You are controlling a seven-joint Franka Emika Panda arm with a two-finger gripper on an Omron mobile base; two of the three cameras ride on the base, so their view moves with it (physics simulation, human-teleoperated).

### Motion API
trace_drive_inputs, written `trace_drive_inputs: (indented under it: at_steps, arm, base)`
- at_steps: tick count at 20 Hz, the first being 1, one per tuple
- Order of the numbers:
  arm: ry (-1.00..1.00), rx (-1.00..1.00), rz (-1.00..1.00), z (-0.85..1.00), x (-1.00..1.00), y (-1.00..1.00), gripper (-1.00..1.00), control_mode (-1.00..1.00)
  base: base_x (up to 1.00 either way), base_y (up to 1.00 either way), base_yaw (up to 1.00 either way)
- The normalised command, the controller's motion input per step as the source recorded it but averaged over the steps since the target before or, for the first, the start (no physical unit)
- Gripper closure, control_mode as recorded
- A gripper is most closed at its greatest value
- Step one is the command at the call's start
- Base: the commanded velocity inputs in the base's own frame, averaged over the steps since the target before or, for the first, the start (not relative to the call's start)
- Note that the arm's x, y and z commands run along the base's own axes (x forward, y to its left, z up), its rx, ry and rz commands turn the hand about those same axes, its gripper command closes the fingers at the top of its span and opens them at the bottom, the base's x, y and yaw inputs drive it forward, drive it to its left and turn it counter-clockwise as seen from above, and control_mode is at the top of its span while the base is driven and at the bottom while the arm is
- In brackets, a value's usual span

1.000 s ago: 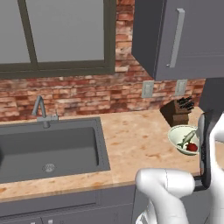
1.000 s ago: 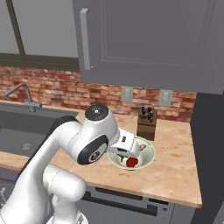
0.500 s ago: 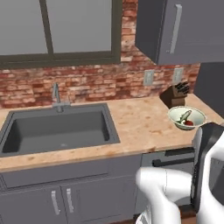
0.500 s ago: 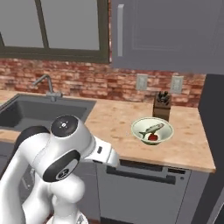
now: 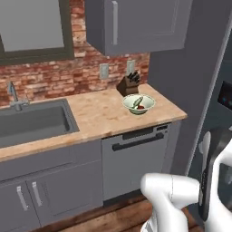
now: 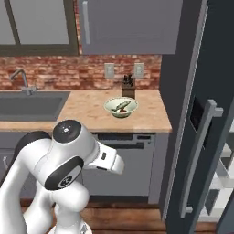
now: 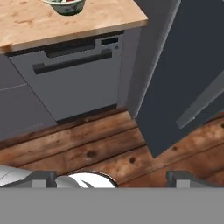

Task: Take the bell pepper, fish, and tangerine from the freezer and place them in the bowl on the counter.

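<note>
The pale green-white bowl [image 5: 138, 103] stands on the tan counter [image 5: 104, 113] next to the freezer [image 6: 192, 68]. In it lie the grey-green fish [image 5: 137, 100] and the red bell pepper [image 5: 142, 107]. The bowl [image 6: 120, 107] shows both again in the right base view. The tangerine is out of view. The freezer's slate-blue door [image 6: 203, 137] hangs open, with white shelves [image 6: 226, 171] behind it. My gripper [image 7: 111, 179] is open and empty, held low over the wooden floor, facing the counter's end and the door [image 7: 188, 74]. The bowl's [image 7: 65, 5] rim touches the top edge of the hand view.
A knife block [image 5: 128, 84] stands behind the bowl against the brick wall. A sink [image 5: 31, 123] lies to the left. A grey dishwasher [image 7: 74, 65] sits under the counter. Wall cabinets [image 5: 136, 22] hang above. The wood floor [image 7: 100, 148] spreads before the freezer.
The whole picture has shifted: the base has backed off and swung right, so the bowl looks farther and the freezer has come into view. The arm has dropped low, away from the bowl.
</note>
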Motion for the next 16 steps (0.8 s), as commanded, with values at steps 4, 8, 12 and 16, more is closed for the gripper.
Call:
trace_drive_inputs:
  at_steps: [4,8,12,16]
  arm:
    - [0.00,0.00,0.00,0.00,0.00,0.00,-1.00,1.00]
    - [0.00,0.00,0.00,0.00,0.00,0.00,-1.00,1.00]
    - [0.00,0.00,0.00,0.00,0.00,0.00,-1.00,1.00]
    - [0.00,0.00,0.00,0.00,0.00,0.00,-1.00,1.00]
  base:
    - [-0.14,-1.00,-0.33]
    - [-0.13,-1.00,-0.38]
    - [-0.39,-1.00,-0.52]
    - [-0.09,-1.00,-0.54]
